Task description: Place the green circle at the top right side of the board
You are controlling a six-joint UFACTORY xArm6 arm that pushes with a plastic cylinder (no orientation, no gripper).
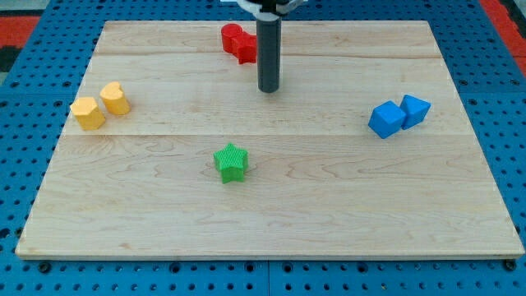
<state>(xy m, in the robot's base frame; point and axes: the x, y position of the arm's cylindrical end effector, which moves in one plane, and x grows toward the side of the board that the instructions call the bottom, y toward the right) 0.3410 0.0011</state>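
Note:
The only green block that shows is a green star (232,162), lying on the wooden board (329,214) a little left of centre toward the view's bottom. No green circle shows. My tip (269,89) rests on the board near the top centre, well above and slightly right of the green star, not touching it. Just left of the rod, at the view's top, are two red blocks (238,42) set close together and partly hidden by the rod.
A yellow hexagon-like block (88,113) and a yellow heart-like block (115,98) sit together at the left edge. A blue cube (385,120) and a blue angular block (415,109) touch each other at the right. Blue pegboard surrounds the board.

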